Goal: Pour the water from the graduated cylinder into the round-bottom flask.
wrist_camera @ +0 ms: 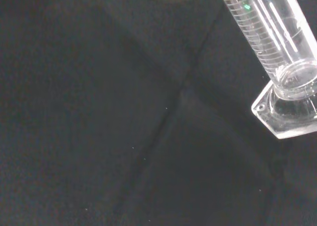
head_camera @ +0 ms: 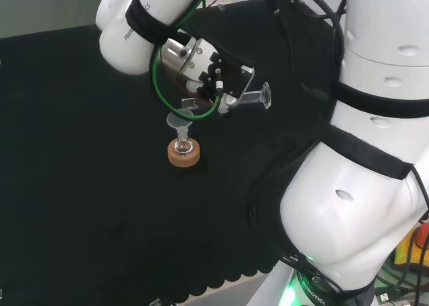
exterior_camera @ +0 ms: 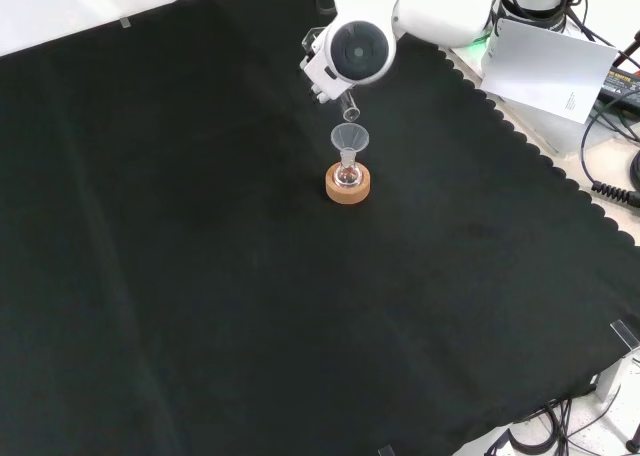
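Closest to my wrist camera is the graduated cylinder (wrist_camera: 270,42), its clear ribbed wall crossing the view at a slant and ending in its flat, angular foot (wrist_camera: 287,114), with only the black cloth (wrist_camera: 124,137) of the counter behind it.

From the head view, my hand (head_camera: 213,74) is wrapped around the cylinder's (head_camera: 231,103) middle, fingers curled about it, and the cylinder lies tipped nearly level. Its foot (head_camera: 266,95) sticks out to the right of my hand, and its mouth end (head_camera: 188,105) sits low on the left, just above the rim of a clear funnel (head_camera: 179,122). I cannot tell from these views whether water is running out.

The funnel stands in the neck of the round-bottom flask (head_camera: 183,146), which rests upright on a cork ring (head_camera: 183,155) on the cloth.

In the front view, looking down, the flask (exterior_camera: 347,176) sits in its cork ring (exterior_camera: 347,186) near the middle of the counter, the funnel (exterior_camera: 350,138) above it, and the cylinder's open end (exterior_camera: 351,111) pokes out just above the funnel from beneath my arm's white link with its round grey cap (exterior_camera: 357,48).
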